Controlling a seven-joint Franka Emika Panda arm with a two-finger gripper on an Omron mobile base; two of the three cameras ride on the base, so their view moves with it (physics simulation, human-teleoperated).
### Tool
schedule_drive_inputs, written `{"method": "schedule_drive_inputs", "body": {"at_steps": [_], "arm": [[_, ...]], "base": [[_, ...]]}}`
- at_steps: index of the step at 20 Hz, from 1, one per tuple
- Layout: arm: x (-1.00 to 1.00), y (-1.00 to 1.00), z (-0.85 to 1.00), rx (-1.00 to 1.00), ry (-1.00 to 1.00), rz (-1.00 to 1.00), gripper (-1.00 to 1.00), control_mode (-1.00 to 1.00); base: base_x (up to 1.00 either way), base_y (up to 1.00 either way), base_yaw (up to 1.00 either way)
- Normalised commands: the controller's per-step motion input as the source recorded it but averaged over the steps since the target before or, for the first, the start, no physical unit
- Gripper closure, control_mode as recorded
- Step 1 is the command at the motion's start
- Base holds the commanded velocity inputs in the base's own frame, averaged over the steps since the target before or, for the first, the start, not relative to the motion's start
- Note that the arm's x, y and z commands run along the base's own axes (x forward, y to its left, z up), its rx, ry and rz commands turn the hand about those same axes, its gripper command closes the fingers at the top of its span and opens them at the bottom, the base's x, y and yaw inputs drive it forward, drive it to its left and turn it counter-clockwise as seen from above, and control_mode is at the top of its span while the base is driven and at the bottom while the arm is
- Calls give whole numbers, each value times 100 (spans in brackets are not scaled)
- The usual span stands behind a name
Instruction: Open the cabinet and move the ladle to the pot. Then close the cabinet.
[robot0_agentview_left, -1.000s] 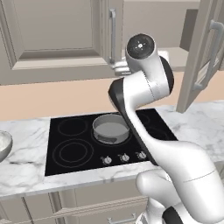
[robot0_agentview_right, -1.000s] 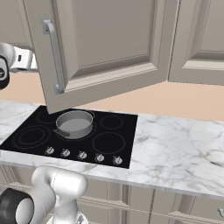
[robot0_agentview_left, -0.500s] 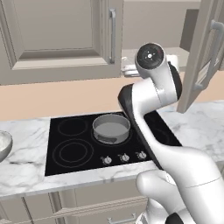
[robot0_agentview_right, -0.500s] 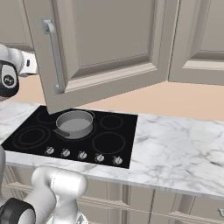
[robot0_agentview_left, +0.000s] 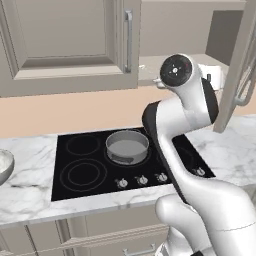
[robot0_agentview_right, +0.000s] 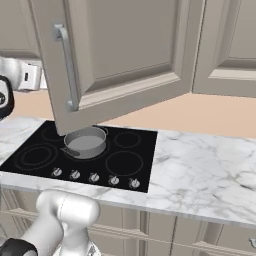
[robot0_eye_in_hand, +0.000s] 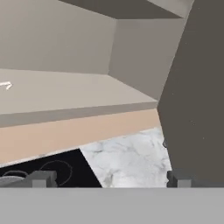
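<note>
1. The pot (robot0_agentview_left: 127, 146) is being carried on the middle burner of the cooktop (robot0_agentview_left: 80, 175); the cooktop is being held in the counter (robot0_agentview_right: 200, 170).
2. The cabinet (robot0_agentview_left: 65, 45) is being seen above the cooktop; its right door (robot0_agentview_right: 115, 55) is standing swung open over the pot.
3. A bowl (robot0_agentview_left: 4, 166) is being kept on the counter, left of the cooktop.
4. The ladle (robot0_eye_in_hand: 5, 85) is being held on the cabinet's shelf (robot0_eye_in_hand: 65, 94), at its left in the hand view.

Arm (robot0_agentview_left: 185, 100) farther right (nearer the cabinet (robot0_agentview_left: 150, 70))
</note>
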Motion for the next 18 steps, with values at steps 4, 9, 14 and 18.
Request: {"method": "schedule_drive_inputs", "body": {"at_steps": [4,9,14,18], "arm": [[-90,-27,21,0,0,-33,-100,-100],[-66,-27,16,-3,0,-36,-100,-100],[-18,-40,8,-6,0,-30,-100,-100],[0,-65,0,-7,0,-20,-100,-100]], "base": [[0,0,0],[0,0,0],[0,0,0],[0,0,0]]}}
